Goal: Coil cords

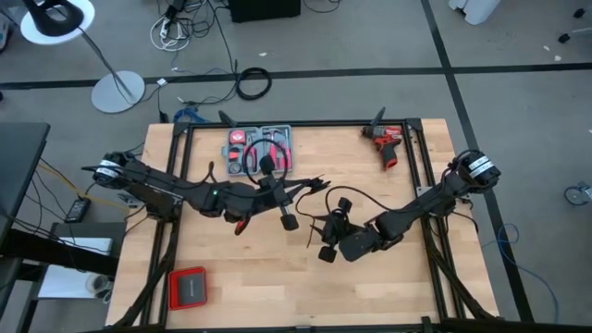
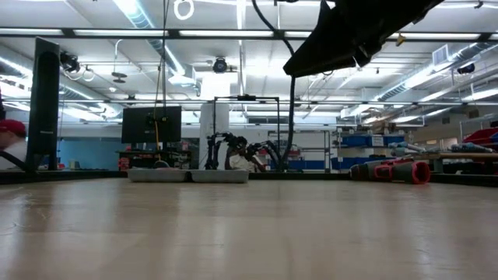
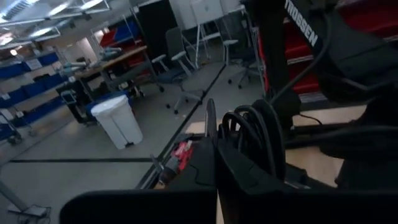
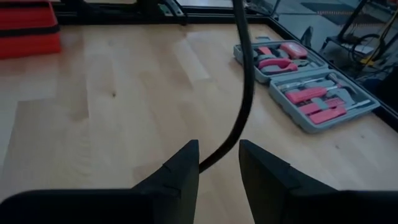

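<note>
Between the right gripper's (image 4: 219, 163) parted fingers: the cable (image 4: 244, 93).

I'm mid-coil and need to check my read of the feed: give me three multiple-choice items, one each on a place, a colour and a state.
1. Where is the drill?
A. On the table, on the right arm's side
B. Inside the tool case
C. In the left gripper

2. What colour is the cable?
A. White
B. Black
C. Orange

3. How is the right gripper?
A. Shut on the drill
B. Shut on the case
C. Open, with the cable between its fingers

Answers:
1 A: the drill lies on the table near the right arm's base.
2 B: the cable is black.
3 C: the right gripper has its fingers apart around the cable.
</note>
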